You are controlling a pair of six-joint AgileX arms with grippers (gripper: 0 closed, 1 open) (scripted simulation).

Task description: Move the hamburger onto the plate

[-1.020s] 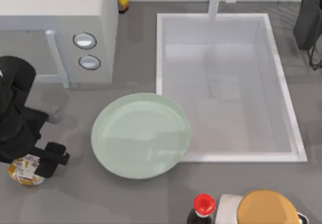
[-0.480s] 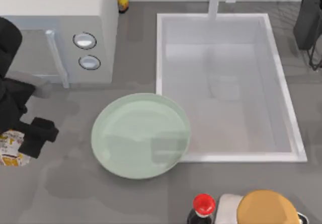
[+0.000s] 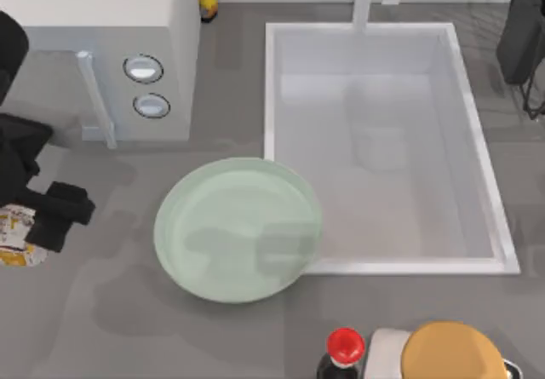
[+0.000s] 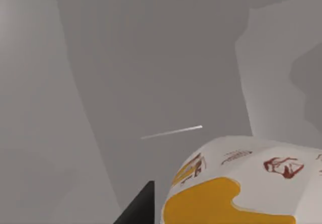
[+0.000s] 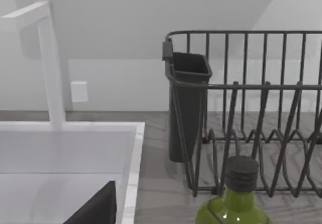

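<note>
Left gripper [image 3: 34,226]: black blocky fingers at the top view's far left edge, clamped on the hamburger and holding it above the grey counter
Hamburger [image 3: 15,236]: lumpy bundle in crinkled white paper with orange-yellow patches and dark red printed marks; in the left wrist view [image 4: 246,183] it shows faceted folds and a broad yellow blotch, with a dark finger edge just beside it; it sits well apart from the plate, out to the plate's left
Counter [image 3: 128,328]: flat matte grey surface with soft darker shadow patches
Red-capped bottle [image 3: 344,355]: dark glass with a round glossy red cap, at the near edge
Tan dome [image 3: 453,353]: smooth tan-orange rounded top on a pale base, just right of the bottle
Plate [image 3: 238,229]: large round pale mint-green shallow dish with a raised rim, glossy, bare, its right edge touching or overlapping the sink's near-left corner
Sink [image 3: 383,145]: rectangular white basin with a thick pale rim and smooth walls
Microwave-like box [image 3: 102,51]: white boxy appliance with two round knobs and a slim vertical handle, behind the plate
Right arm: parked at the far right; I cannot tell the state of its fingers
Green bottle [image 5: 235,199]: glossy olive-green glass with a ribbed dark cap
Dish rack [image 5: 251,108]: thin dark wire frame with a dark square cup hung on its side
Faucet [image 5: 48,63]: plain white angular spout over the sink
</note>
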